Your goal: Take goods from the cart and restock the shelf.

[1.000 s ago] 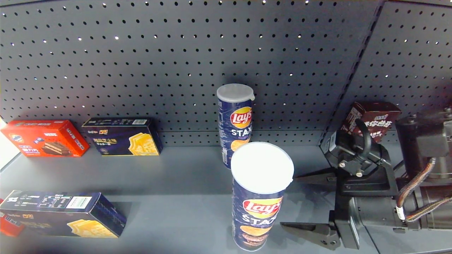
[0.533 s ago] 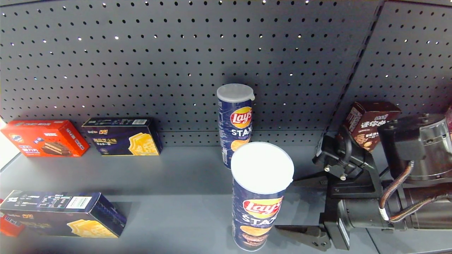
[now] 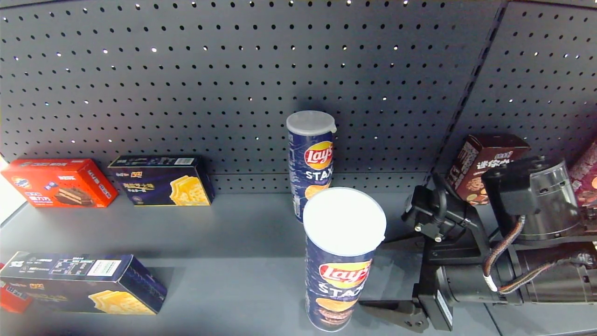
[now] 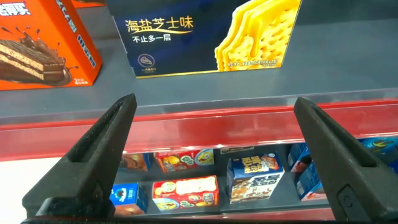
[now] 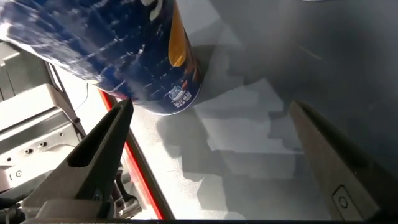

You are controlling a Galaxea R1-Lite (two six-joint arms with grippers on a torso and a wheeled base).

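- The dark grey metal shelf board [image 3: 224,233] carries all the goods, and a grey pegboard back wall [image 3: 186,79] stands behind it.
- The right gripper [image 3: 389,275] lies at 3 o'clock from the front can, low over the board. Its two black fingers are spread wide and nothing is between them. In the right wrist view [image 5: 210,107] the can's bottom is just ahead of one fingertip; I cannot tell if they touch.
- The left gripper [image 4: 214,102] is also spread open and holds nothing. It faces the red front strip [image 4: 205,124] of a shelf.
- The front can, a tall navy-blue chip tube with a white lid [image 3: 343,261], stands upright near the board's front edge.
- The back can, a similar navy-blue tube with a clear lid [image 3: 311,163], stands upright at 12 o'clock from the front can, against the back wall.
- A long navy cracker box [image 3: 79,282] lies at 9 o'clock from the front can, well apart.
- A second navy cracker box [image 3: 163,179] and a red wafer box [image 3: 58,182] sit at 10 o'clock, side by side at the wall.
- A brown biscuit box [image 3: 485,161] stands at 2 o'clock.
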